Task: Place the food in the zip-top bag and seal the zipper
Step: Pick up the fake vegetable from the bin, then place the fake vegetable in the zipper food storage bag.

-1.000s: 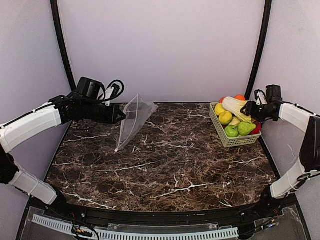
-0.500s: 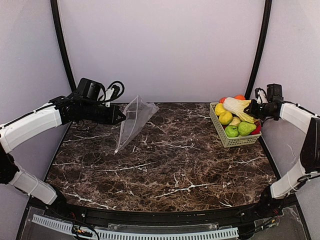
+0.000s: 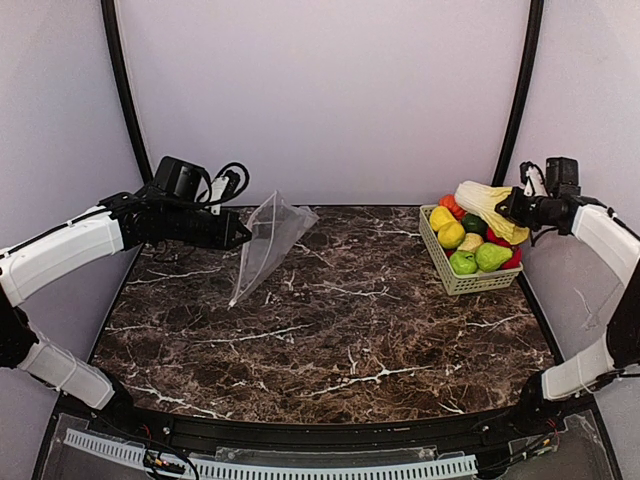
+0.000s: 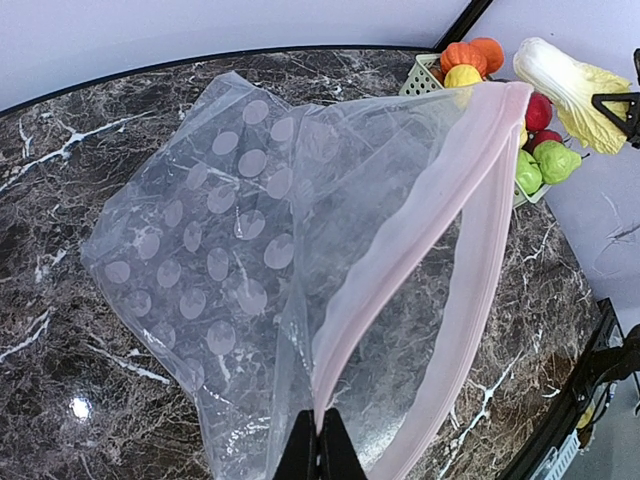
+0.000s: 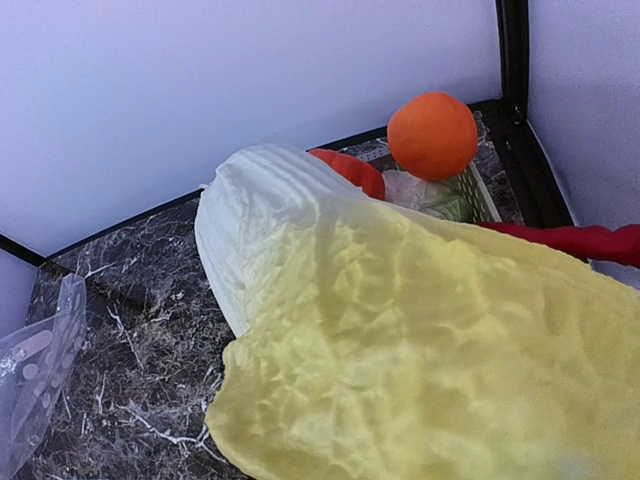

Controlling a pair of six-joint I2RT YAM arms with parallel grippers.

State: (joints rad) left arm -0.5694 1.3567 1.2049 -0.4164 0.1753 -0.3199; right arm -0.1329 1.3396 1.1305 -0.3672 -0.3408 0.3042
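As it hangs above the basket, the right gripper clamps the cabbage.

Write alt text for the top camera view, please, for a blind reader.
The right pincer holds a yellow-white cabbage above a green basket of fruit at the table's right side. At left, the left pincer holds up a dotted zip-top bag.

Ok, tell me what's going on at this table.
The left gripper is clamped on the zip-top bag near its pink zipper, holding it up with the mouth gaping open. The right gripper is shut on the cabbage, holding it above the green basket at the far right. The other fruit lies in the basket; nothing is in the bag yet.
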